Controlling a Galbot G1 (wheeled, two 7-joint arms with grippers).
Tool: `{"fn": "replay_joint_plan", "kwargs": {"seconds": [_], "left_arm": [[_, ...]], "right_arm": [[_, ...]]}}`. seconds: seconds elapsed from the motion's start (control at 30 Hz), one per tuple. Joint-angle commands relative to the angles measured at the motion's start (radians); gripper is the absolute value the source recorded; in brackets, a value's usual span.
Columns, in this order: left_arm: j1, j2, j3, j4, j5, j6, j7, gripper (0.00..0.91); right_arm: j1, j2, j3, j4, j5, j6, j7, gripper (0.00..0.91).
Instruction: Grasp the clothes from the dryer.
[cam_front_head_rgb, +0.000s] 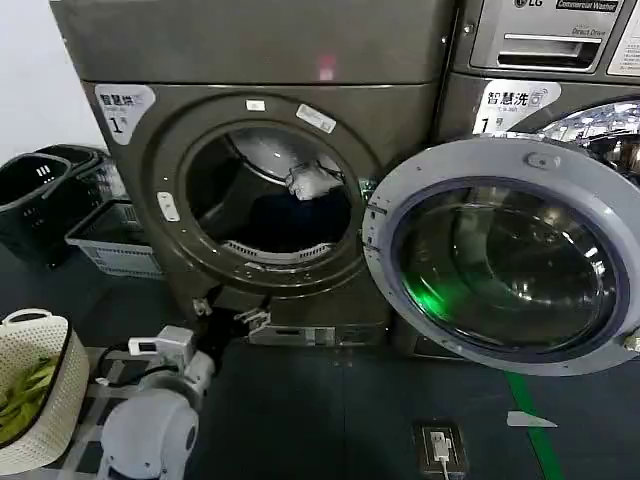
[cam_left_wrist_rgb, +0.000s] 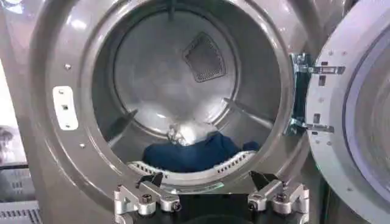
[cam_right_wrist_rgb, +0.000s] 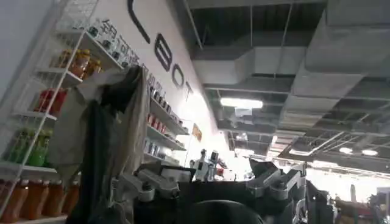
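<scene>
The dryer stands with its round door swung open to the right. Low in the drum lie the clothes: a dark navy heap with a small whitish garment on top. In the left wrist view the navy heap and the white piece sit just behind the porthole's lower rim. My left gripper hangs open just outside and below that rim, nothing between its fingers; the head view shows the left gripper under the opening. My right gripper is open and empty, pointing up toward a ceiling.
A black bin and a grey crate stand left of the dryer. A white basket with yellow-green cloth sits at the near left. An LG machine stands to the right. A grey-dark garment hangs by shelves.
</scene>
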Motion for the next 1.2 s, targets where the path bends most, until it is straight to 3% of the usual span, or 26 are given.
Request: {"fn": "replay_joint_plan", "kwargs": {"seconds": [0.03, 1.2], "left_arm": [[-0.005, 0.0, 0.002, 0.002, 0.001, 0.049, 0.0, 0.907], [0.007, 0.012, -0.024, 0.002, 0.012, 0.049, 0.01, 0.907]], "right_arm": [[0.0, -0.002, 0.001, -0.002, 0.001, -0.001, -0.001, 0.907], [0.008, 0.014, -0.005, 0.001, 0.001, -0.001, -0.009, 0.907]]}}
